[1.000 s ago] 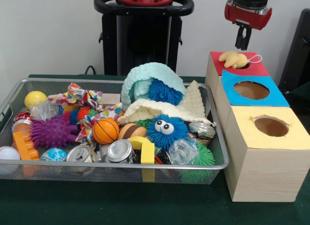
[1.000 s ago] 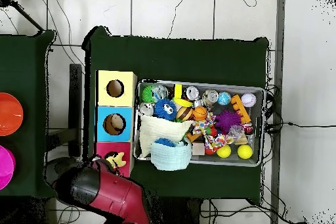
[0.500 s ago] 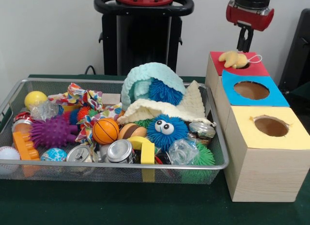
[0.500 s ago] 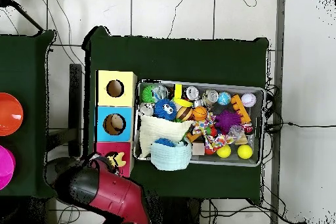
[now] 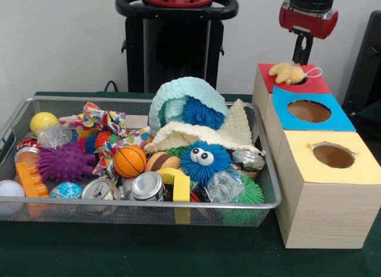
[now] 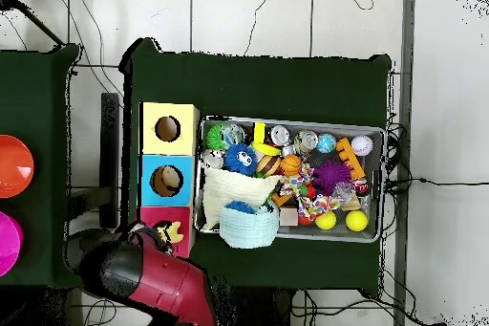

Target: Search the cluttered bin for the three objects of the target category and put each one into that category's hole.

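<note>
The pale yellow plush toy lies on the red-topped box (image 5: 317,86), over its hole, and also shows in the overhead view (image 6: 169,234). My gripper (image 5: 302,58) hangs closed and empty a little above it. The mint green cloth (image 5: 177,97) drapes over a blue spiky ball at the back of the wire bin (image 5: 137,202). The cream cloth (image 5: 233,131) lies just in front of it. In the overhead view both cloths (image 6: 246,228) (image 6: 227,194) lie at the bin's (image 6: 287,121) left end, and the red arm (image 6: 158,282) hides the gripper.
The blue-topped box (image 5: 340,120) and the yellow-topped box (image 5: 300,165) stand in a row before the red one, right of the bin. Spiky balls, crushed cans (image 5: 147,186), small balls and toys fill the bin. The robot pedestal (image 5: 175,44) stands behind.
My gripper has drifted slightly right above the red-topped box. The yellow plush toy and the bin's contents have not moved.
</note>
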`<state>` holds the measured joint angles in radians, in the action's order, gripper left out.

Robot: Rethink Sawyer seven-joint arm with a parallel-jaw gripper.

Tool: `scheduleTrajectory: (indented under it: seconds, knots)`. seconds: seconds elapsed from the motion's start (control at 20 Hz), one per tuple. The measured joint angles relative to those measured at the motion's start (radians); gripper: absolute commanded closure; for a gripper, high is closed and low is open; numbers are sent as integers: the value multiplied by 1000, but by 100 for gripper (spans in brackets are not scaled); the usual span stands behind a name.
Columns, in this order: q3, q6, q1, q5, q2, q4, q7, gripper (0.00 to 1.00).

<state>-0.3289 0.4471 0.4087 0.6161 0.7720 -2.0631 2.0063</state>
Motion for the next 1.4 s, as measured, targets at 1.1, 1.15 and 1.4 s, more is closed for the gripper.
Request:
scheduleTrajectory:
  seconds: [1.1,1.15,1.4]
  knots:
    - [50,-71,-8,1,0,-57,0,100]
    - [50,-71,-9,1,0,-57,0,100]
    - [54,-75,-14,1,0,-57,0,100]
